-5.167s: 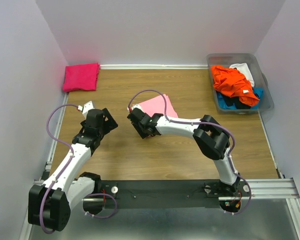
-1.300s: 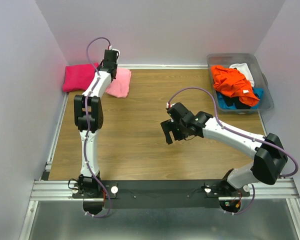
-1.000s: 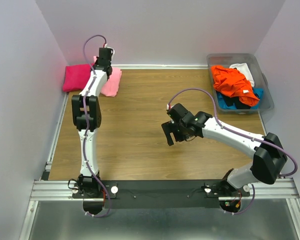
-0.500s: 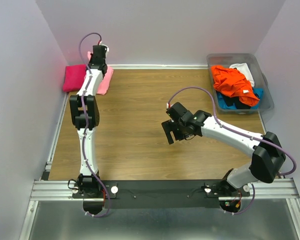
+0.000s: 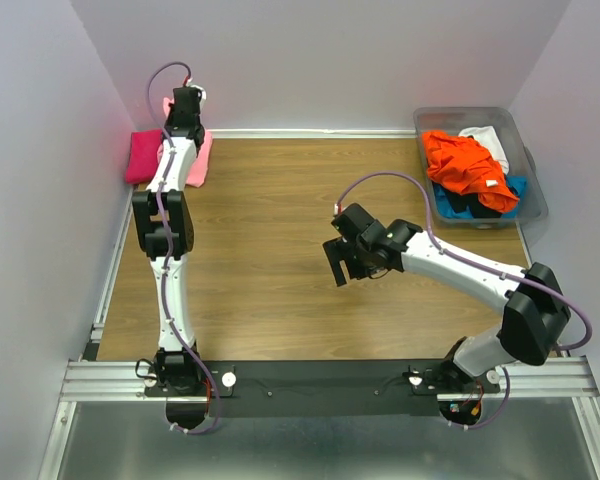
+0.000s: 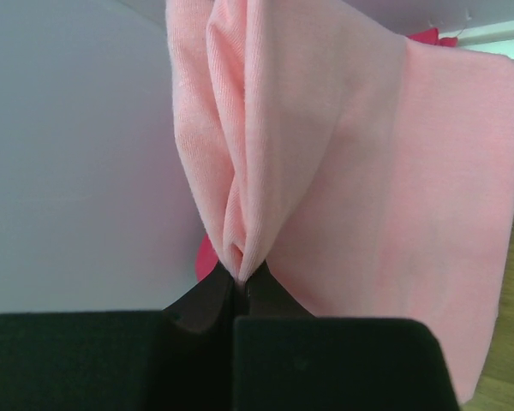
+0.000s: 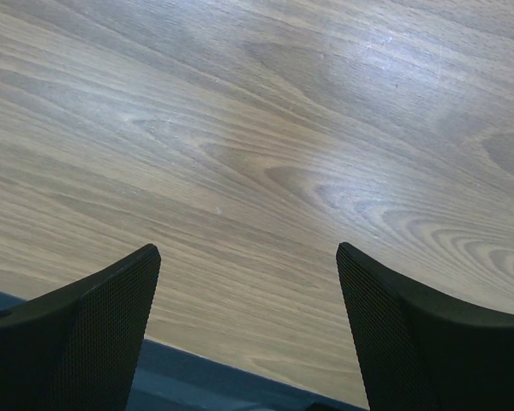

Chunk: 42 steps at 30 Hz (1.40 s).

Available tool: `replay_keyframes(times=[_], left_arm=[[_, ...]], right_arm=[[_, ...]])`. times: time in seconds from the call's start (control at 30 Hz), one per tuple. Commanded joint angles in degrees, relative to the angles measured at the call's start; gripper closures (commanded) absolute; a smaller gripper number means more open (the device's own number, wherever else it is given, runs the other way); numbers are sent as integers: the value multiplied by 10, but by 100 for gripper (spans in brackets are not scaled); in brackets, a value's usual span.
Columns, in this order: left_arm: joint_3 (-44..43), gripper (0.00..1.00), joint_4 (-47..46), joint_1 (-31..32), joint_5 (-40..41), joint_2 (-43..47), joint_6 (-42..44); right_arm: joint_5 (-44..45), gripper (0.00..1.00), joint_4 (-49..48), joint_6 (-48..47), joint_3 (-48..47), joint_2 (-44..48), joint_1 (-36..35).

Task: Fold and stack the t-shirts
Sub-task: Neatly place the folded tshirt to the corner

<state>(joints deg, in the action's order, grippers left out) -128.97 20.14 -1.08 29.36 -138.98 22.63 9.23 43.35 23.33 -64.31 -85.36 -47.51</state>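
Observation:
My left gripper (image 5: 185, 128) reaches into the back left corner, shut on a bunched fold of the light pink t-shirt (image 5: 199, 160). In the left wrist view the pink cloth (image 6: 343, 154) hangs from the pinched jaws (image 6: 240, 276). Much of the folded magenta t-shirt (image 5: 140, 156) lies behind the arm and the pink cloth, and a good part of it shows to their left. Over the middle of the table, my right gripper (image 5: 342, 263) is open with nothing in it; only bare wood shows between its fingertips (image 7: 248, 253).
A clear plastic bin (image 5: 528, 196) at the back right holds an orange t-shirt (image 5: 465, 165), with white, blue and black ones under it. Walls close in the table on the left, back and right. The wooden tabletop (image 5: 270, 260) lies between the arms.
My left arm has swung further left along the back wall, carrying the light pink t-shirt over the magenta one. The right arm has moved up and to the right.

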Motion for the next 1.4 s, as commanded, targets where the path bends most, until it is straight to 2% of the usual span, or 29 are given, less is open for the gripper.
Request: replay_keyframes(times=[0.0,0.8,1.37], left_arm=[[-30,100,-23,-4,19,31,4],[-37,100,-52,-39,12,42,3],[-30,100,-129,-61,52,-33,41]], right_arm=[[16,10,7,6,-10,-19,2],[6,10,8,-8,-20,-45,2],[0,10,18,-28,-34,-73,3]])
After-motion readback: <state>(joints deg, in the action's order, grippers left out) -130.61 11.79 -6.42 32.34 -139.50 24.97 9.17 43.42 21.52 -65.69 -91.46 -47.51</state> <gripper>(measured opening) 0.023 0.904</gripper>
